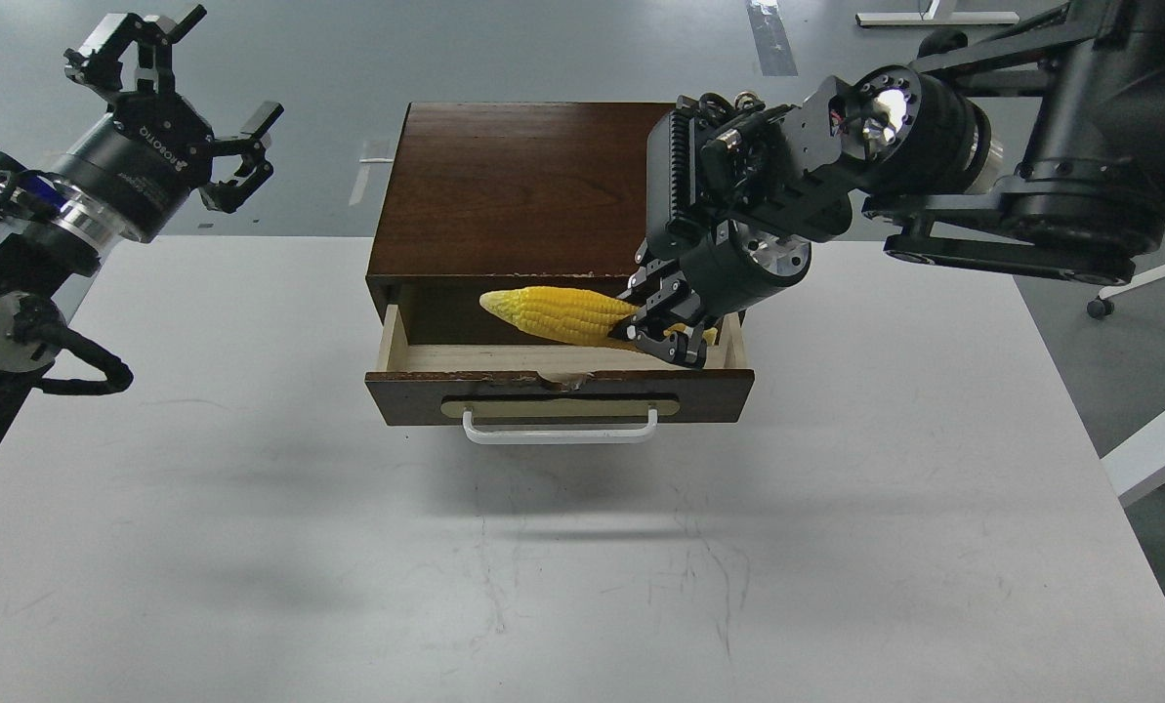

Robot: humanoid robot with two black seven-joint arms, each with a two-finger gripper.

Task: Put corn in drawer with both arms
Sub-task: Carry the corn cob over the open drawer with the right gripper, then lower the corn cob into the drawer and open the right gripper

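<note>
The yellow corn lies nearly level, tip to the left, held over the open drawer of the dark brown wooden box. My right gripper is shut on the corn's thick right end, just above the drawer's pale interior. The drawer is pulled out toward me, its white bar handle facing front. My left gripper is open and empty, raised well to the left of the box, beyond the table's back left corner.
The box stands at the back middle of a white table. My right arm reaches in from the upper right over the box's right side. White furniture legs stand off the table's right edge.
</note>
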